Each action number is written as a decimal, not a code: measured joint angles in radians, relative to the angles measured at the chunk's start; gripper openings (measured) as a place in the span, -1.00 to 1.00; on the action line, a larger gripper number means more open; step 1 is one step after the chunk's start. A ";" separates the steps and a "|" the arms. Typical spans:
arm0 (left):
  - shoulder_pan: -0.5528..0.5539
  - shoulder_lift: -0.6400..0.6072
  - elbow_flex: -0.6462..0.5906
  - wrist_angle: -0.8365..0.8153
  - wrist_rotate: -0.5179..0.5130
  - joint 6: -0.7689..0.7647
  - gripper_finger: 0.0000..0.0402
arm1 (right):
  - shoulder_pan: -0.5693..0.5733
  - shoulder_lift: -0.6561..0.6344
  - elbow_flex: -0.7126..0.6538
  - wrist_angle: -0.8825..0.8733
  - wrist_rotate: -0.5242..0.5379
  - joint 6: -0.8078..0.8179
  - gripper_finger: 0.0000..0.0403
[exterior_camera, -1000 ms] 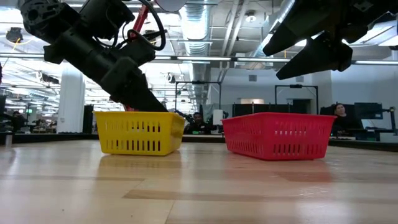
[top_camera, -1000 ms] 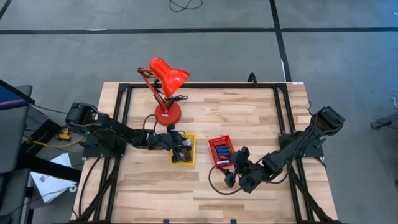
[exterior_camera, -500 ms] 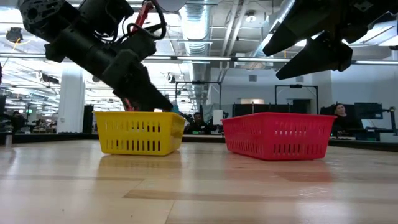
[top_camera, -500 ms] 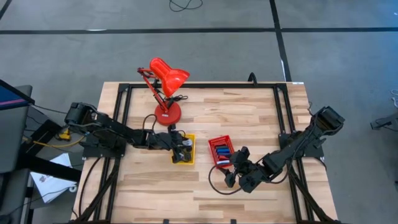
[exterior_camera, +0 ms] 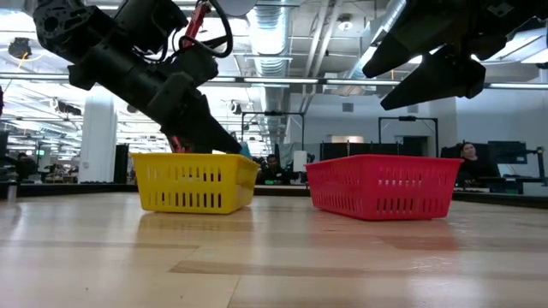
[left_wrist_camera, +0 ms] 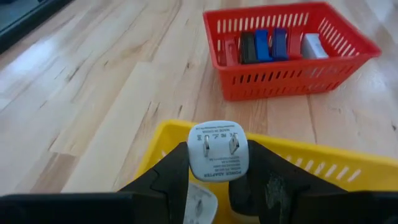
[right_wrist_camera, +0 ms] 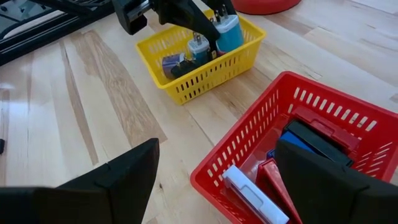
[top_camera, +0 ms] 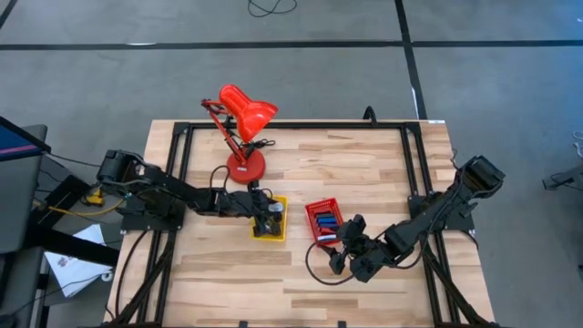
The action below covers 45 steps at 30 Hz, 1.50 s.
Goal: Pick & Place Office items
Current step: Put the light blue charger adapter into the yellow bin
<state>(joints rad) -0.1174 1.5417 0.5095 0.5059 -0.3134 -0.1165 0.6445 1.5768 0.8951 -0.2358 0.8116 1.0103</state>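
Observation:
My left gripper (left_wrist_camera: pixel 217 158) is shut on a white plug adapter (left_wrist_camera: pixel 217 151) over the yellow basket (top_camera: pixel 268 222). The basket stands near the table's middle and holds other small pieces, one of them a teal adapter (right_wrist_camera: pixel 229 30). To its right stands the red basket (top_camera: pixel 323 221), with blue, red, black and white flat pieces (left_wrist_camera: pixel 270 45) standing on edge inside. My right gripper (top_camera: pixel 350 251) hangs open above the table at the red basket's near right corner, with nothing between its fingers (right_wrist_camera: pixel 124 174). My left gripper pinches the white adapter's two opposite sides (left_wrist_camera: pixel 194 158) between its two fingers. They slant down at it from the table's left side. The two-pronged face (left_wrist_camera: pixel 219 144) points back toward the wrist. The adapter sits at the yellow basket's rim height, above another white piece (left_wrist_camera: pixel 200 202).
A red desk lamp (top_camera: pixel 242 117) stands on its round base (top_camera: pixel 246 167) just behind the yellow basket. A black frame (top_camera: pixel 182 137) runs along the table's left, far and right sides. Bare wood (top_camera: pixel 273 273) lies in front of both baskets.

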 joint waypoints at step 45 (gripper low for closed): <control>0.032 0.047 0.000 0.074 0.135 0.170 -0.35 | -0.027 0.000 0.000 -0.019 0.001 0.000 0.55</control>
<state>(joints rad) -0.0853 1.5890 0.5091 0.5797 -0.1783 0.0536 0.6178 1.5772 0.8951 -0.2550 0.8124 1.0107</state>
